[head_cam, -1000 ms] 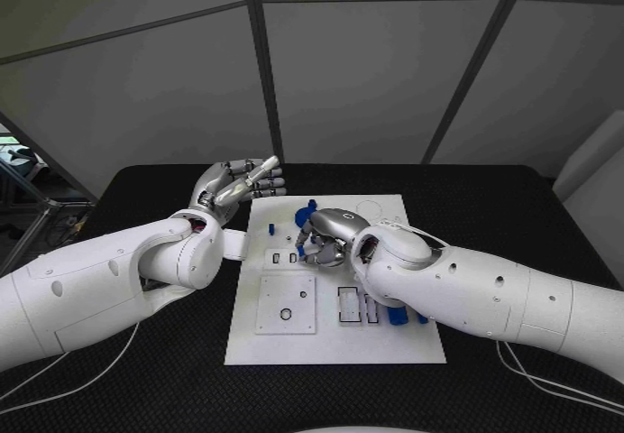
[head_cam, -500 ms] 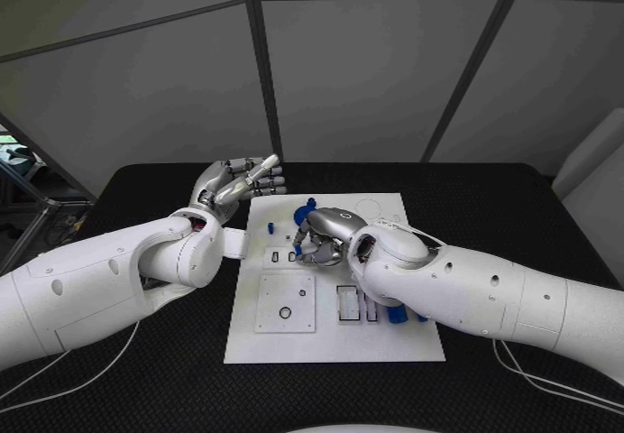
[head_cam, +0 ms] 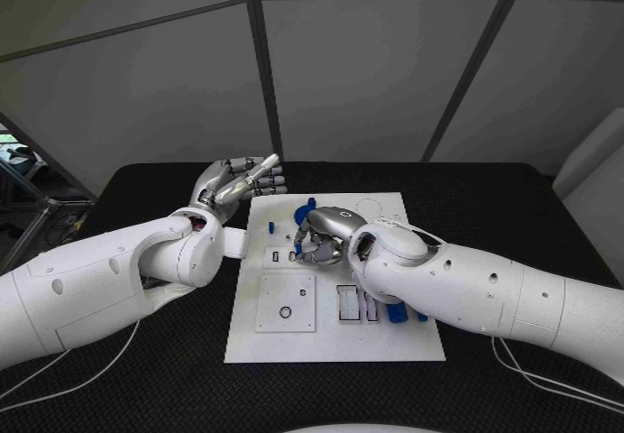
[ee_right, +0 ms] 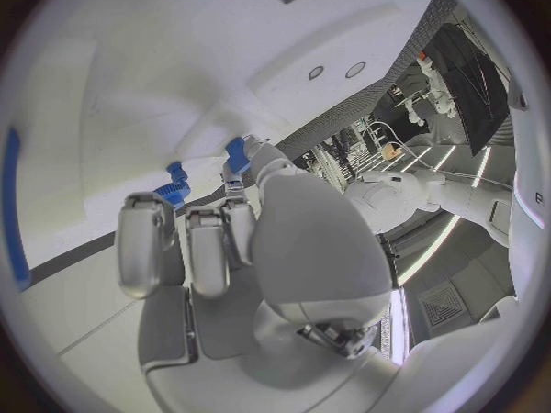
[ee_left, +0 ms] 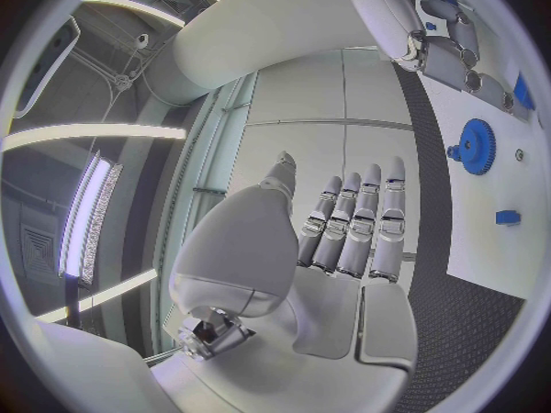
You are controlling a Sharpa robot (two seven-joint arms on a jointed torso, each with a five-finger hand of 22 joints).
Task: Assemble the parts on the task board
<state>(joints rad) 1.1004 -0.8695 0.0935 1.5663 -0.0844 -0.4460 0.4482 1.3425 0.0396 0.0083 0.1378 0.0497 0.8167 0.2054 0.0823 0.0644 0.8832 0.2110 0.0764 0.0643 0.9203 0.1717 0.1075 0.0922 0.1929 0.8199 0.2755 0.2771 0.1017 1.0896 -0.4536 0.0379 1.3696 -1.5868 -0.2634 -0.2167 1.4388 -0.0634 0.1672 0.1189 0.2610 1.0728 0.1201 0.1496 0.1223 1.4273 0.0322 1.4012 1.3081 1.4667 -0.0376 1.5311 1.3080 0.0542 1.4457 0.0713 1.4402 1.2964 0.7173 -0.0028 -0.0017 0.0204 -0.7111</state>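
The task board (head_cam: 335,347), a flat white rectangular plate, lies at the centre of the head view on my black, fine-textured tabletop (head_cam: 520,207). Its upper half carries the small blue parts: a toothed blue gear (ee_left: 473,146) near the board's upper left area, and a short blue peg (head_cam: 272,229) just left of it. Lower right of centre, narrow blue bars (head_cam: 395,312) stand beside two dark rectangular slots (head_cam: 349,304). A raised white square panel (head_cam: 286,303) with a small black ring (head_cam: 285,313) sits at the board's lower left.

My right hand (head_cam: 325,236), silver and smooth-shelled, rests over the board's upper middle, fingers curled downward; in the right wrist view its fingertips (ee_right: 239,154) meet a small blue part (ee_right: 235,152) against the white surface, with the gear just beside them. I cannot tell whether that part is actually pinched or merely touched. My right forearm crosses the board's right side and hides part of it.

My left hand (head_cam: 238,185) is raised at the upper left of the head view, off the board's left edge, above the tabletop. Its fingers (ee_left: 356,225) lie straight and side by side, thumb apart, holding nothing.
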